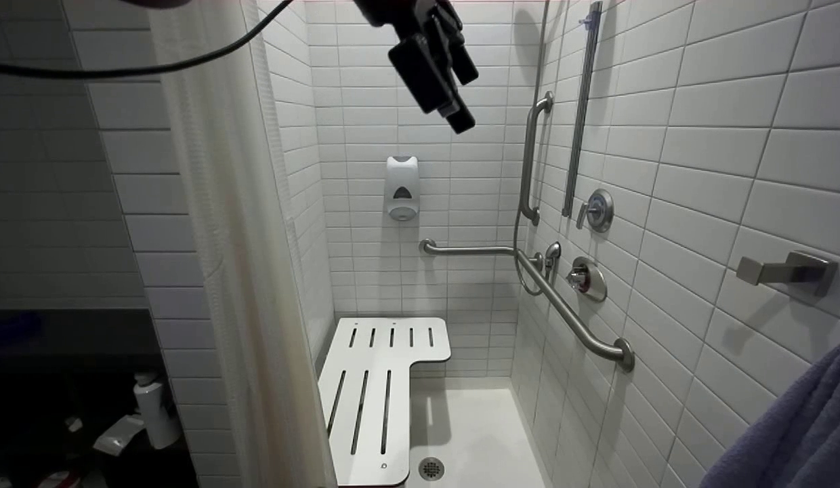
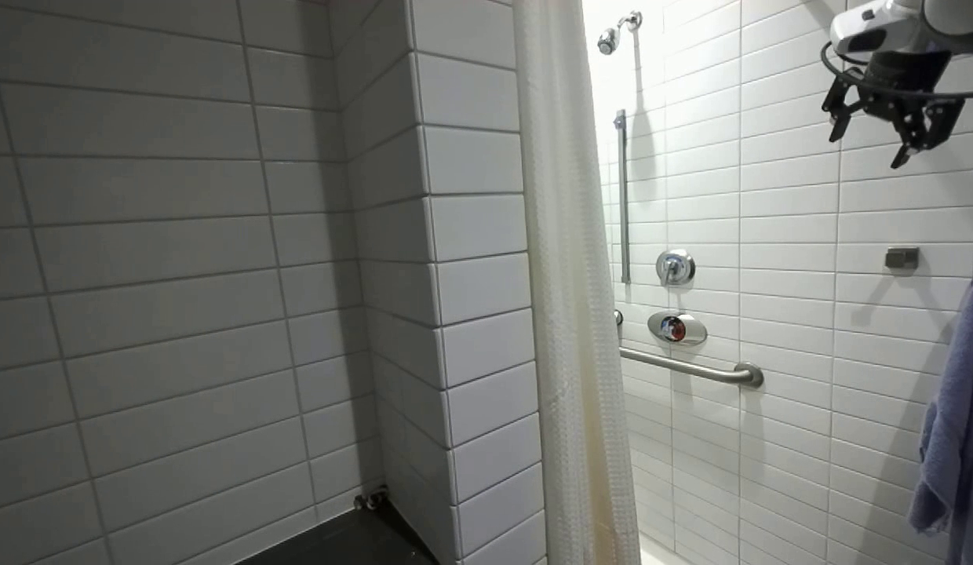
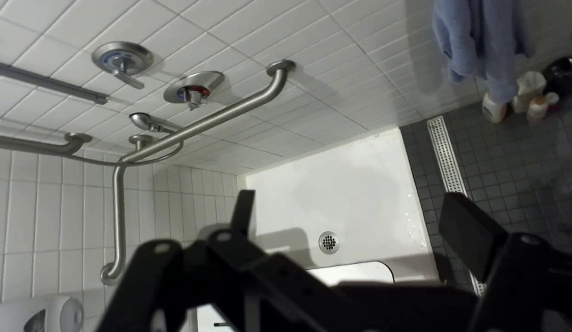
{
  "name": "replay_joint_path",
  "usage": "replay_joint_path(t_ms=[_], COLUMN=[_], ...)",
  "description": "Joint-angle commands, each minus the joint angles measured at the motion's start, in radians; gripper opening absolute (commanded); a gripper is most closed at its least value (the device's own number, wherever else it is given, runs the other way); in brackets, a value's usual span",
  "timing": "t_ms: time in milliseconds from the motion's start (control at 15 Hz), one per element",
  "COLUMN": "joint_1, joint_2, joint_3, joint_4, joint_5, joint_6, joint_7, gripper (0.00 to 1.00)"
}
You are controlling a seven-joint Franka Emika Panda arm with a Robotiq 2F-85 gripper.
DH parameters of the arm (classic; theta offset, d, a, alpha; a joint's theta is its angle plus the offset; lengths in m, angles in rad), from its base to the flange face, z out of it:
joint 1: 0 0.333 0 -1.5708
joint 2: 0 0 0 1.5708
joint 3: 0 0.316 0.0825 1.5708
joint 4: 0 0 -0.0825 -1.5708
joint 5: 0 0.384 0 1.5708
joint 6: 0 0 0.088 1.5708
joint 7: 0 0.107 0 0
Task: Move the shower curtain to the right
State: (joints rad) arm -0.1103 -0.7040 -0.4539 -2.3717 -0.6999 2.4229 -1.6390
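Note:
The shower curtain is a tall cream sheet with soft vertical folds. In an exterior view it hangs bunched at the left side of the shower opening (image 1: 247,271). In an exterior view it also hangs beside the tiled wall end (image 2: 577,314). It is out of the wrist view. My gripper is high up, to the right of the curtain and apart from it, in both exterior views (image 1: 465,98) (image 2: 869,147). In the wrist view its fingers (image 3: 348,203) are spread wide with nothing between them, above the shower floor. The curtain's top is cut off by the frames.
A white slatted seat (image 1: 379,400) stands behind the curtain. Steel grab bars (image 1: 576,315), valve handles (image 1: 588,279) and a hook (image 1: 786,270) stick out from the right wall. A soap dispenser (image 1: 402,188) is on the back wall. A purple towel (image 2: 953,424) hangs at right. A cable (image 1: 156,70) crosses the curtain.

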Motion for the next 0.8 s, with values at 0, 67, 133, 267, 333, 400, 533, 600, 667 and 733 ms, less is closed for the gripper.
replay_joint_path(t_ms=[0,67,133,267,333,400,533,600,667,733], joint_1=[0.084,0.103,0.12,0.147,0.159,0.173,0.198,0.21,0.219,0.23], joint_2=[0.139,0.162,0.183,0.22,0.238,0.252,0.272,0.28,0.288,0.293], joint_3=[-0.031,-0.031,-0.027,-0.019,-0.009,-0.005,0.006,0.012,0.016,0.018], joint_4=[0.164,0.194,0.218,0.259,0.277,0.291,0.315,0.325,0.335,0.343], joint_5=[0.073,0.104,0.14,0.221,0.263,0.302,0.375,0.411,0.444,0.478], joint_6=[0.064,0.078,0.09,0.109,0.113,0.117,0.116,0.114,0.11,0.109], joint_7=[-0.211,-0.272,-0.334,-0.47,-0.538,-0.605,-0.738,-0.807,-0.875,-0.944], gripper=[1.0,1.0,1.0,1.0,1.0,1.0,1.0,1.0,1.0,1.0])
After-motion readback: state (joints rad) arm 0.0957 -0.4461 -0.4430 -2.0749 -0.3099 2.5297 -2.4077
